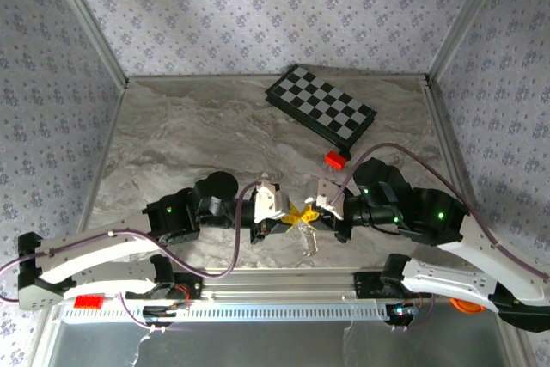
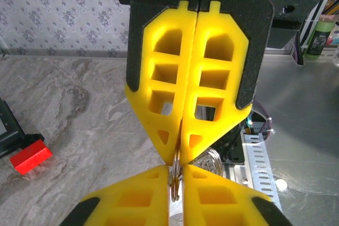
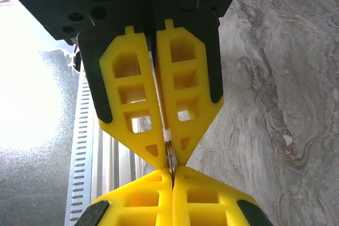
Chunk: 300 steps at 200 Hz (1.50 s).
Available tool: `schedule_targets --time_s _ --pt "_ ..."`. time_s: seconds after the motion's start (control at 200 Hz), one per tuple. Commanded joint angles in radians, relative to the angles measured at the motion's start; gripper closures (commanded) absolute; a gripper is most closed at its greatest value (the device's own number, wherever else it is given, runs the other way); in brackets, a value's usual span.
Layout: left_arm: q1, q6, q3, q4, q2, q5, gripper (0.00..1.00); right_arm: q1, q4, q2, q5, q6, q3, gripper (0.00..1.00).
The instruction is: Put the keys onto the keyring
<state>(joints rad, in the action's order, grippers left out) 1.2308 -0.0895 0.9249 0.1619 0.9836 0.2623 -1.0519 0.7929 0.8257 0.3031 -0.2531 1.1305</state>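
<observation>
My two grippers meet tip to tip near the table's front edge, the left gripper (image 1: 290,220) coming from the left and the right gripper (image 1: 315,212) from the right. The keyring (image 2: 175,177), a thin grey wire loop, runs edge-on between both pairs of yellow fingers. My left gripper (image 2: 176,172) is slightly open around it from below, while the right gripper (image 3: 172,171) pinches the keyring (image 3: 169,153) from the other side. A thin pale strip sits between the left gripper's fingers in the right wrist view. A second wire coil (image 2: 210,160) shows behind. Silver keys (image 1: 309,242) hang under the grippers.
A small red block (image 1: 334,159) lies behind the right arm, also seen on the marble (image 2: 30,158). A folded chessboard (image 1: 320,105) sits at the back. An orange piece (image 1: 468,305) lies off the table's front right. The metal rail (image 1: 284,285) runs just below the grippers.
</observation>
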Motion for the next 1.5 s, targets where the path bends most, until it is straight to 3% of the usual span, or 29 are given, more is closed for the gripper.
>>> schedule_targets --time_s 0.0,0.475,0.57,0.895,1.114,1.494 --pt "0.004 -0.007 0.035 -0.009 -0.010 -0.005 0.79 -0.010 -0.005 0.004 0.025 -0.017 0.018 1.00" --pt "0.003 -0.010 0.038 0.013 -0.015 0.003 0.91 -0.024 0.012 0.019 0.018 -0.035 0.015 1.00" --pt "0.003 -0.010 0.038 0.016 -0.017 0.006 1.00 -0.028 0.016 0.020 0.019 -0.038 0.015 1.00" --pt "0.004 0.007 0.031 -0.073 -0.048 0.046 1.00 -0.037 -0.017 -0.012 0.025 -0.016 0.007 1.00" --pt "0.003 0.017 0.004 -0.234 -0.074 0.087 1.00 -0.031 -0.187 -0.105 0.049 0.049 -0.084 0.85" --pt "0.004 0.055 -0.036 -0.326 -0.071 0.104 1.00 -0.016 -0.187 -0.162 0.060 0.067 -0.110 0.87"
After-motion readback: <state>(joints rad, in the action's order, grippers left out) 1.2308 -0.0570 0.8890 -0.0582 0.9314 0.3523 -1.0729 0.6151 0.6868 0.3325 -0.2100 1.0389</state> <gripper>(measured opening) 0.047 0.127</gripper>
